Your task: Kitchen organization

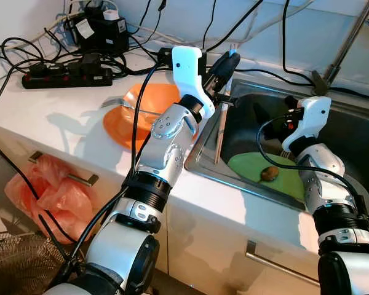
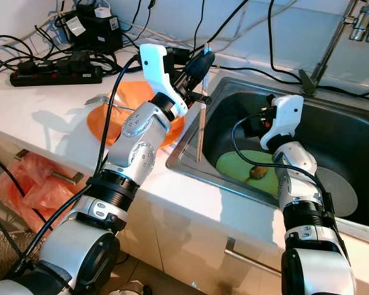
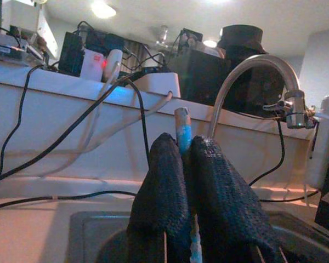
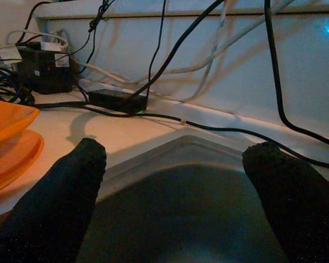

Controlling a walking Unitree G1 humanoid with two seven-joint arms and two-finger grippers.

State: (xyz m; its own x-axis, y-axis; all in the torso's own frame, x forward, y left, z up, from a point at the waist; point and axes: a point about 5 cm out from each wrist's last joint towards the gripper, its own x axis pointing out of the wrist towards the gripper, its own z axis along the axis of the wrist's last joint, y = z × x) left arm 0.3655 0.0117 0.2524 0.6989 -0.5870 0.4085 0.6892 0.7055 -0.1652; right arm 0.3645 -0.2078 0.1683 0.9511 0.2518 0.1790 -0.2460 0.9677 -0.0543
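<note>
Black cables (image 1: 24, 61) and a power strip (image 1: 67, 77) crowd the tabletop (image 1: 49, 117) behind the orange plates (image 1: 141, 114); the sink basin (image 1: 350, 147) lies open around the green plate (image 1: 264, 172).

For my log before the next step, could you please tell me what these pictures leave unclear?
- Chopsticks: one or a pair, too thin in the eye views; the left gripper covers them in the left wrist view.
- Brown lump on the green plate: too small to identify.
- Sink: cut off by the right edge.

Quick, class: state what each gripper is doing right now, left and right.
Left gripper: jaws closed on the chopsticks, held over the sink edge.
Right gripper: jaws open, holding nothing, over the sink.
</note>
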